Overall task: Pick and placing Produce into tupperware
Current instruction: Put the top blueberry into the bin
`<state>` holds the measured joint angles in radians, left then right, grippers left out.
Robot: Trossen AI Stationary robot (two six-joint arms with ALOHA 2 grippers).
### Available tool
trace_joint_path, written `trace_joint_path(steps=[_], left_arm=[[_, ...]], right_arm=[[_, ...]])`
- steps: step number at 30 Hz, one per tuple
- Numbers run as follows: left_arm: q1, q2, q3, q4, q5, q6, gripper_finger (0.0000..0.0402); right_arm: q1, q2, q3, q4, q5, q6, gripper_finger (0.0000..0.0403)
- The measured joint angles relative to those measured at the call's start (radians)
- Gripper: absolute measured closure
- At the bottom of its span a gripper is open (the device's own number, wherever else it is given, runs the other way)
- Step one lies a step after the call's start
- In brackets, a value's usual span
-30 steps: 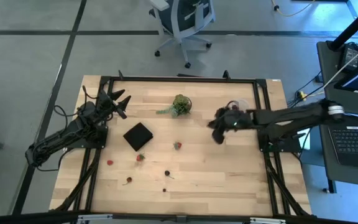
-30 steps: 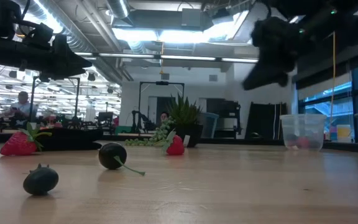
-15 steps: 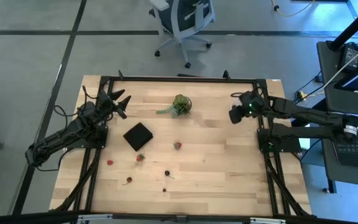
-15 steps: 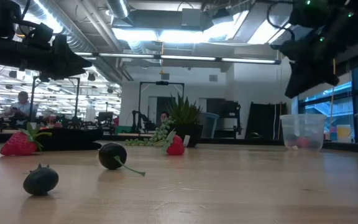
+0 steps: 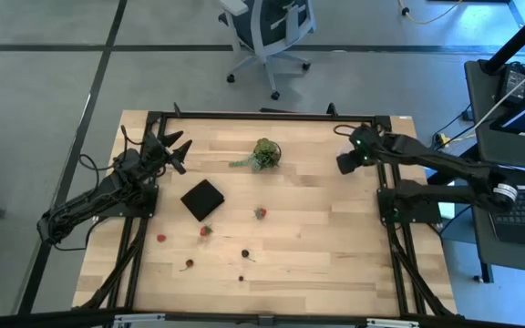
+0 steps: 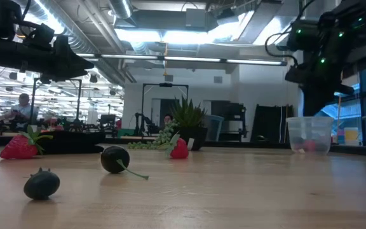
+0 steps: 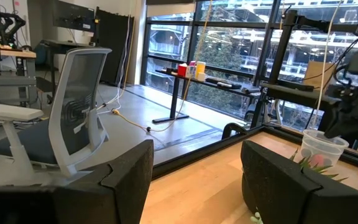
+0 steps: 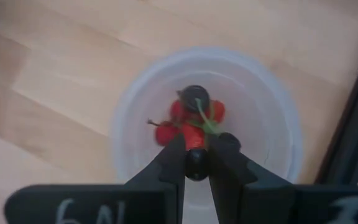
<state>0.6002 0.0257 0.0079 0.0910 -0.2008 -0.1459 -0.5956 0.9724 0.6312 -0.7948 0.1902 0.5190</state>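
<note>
We begin at the right gripper (image 8: 196, 163), which hangs directly above the tupperware (image 8: 272, 124) at the far right corner of the table. Its fingers are pinched on a small dark berry (image 8: 196, 167), held point-down over the tub's open mouth so that a release should drop the piece straight inside rather than on the rim. The grip is narrow because the piece is tiny; the berry appears dark purple-black, though its shape is hard to make out between the fingertips.

Inside the tub we see several red pieces and one dark piece (image 8: 194, 96) with a green stem, bunched at the middle of the floor. In the low view the tub (image 6: 309, 133) stands upright on the wood with a reddish mass at its bottom, and the right arm is above it.

Moving outward, the remaining produce lies scattered across the table's near half: a strawberry (image 5: 260, 213) toward the centre, another (image 5: 205, 230) just below the flat black square (image 5: 202, 199), and further small pieces, red and dark, nearer the front edge. The green leafy clump (image 5: 264, 154) sits toward the far edge.

The left gripper (image 5: 173, 150) waits with its fingers spread and holding nothing at the table's left side, clear of the working area.
</note>
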Motion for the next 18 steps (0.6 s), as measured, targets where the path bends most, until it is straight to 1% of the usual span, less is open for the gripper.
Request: trace_joint_path(steps=[6, 11, 14, 18], left_arm=[[0.0, 0.0, 0.0, 0.0, 0.0, 0.0, 0.0166], [0.0, 0.0, 0.0, 0.0, 0.0, 0.0, 0.0166], [0.0, 0.0, 0.0, 0.0, 0.0, 0.0, 0.0166], [0.0, 0.0, 0.0, 0.0, 0.0, 0.0, 0.0166]], right_arm=[[-0.046, 0.099, 0.0, 0.006, 0.0, -0.023, 0.0343], [-0.062, 0.169, 0.0, 0.029, 0.0, -0.053, 0.0342], [-0.068, 0.199, 0.0, 0.043, 0.0, -0.057, 0.0342], [-0.068, 0.219, 0.0, 0.056, 0.0, -0.057, 0.0329]])
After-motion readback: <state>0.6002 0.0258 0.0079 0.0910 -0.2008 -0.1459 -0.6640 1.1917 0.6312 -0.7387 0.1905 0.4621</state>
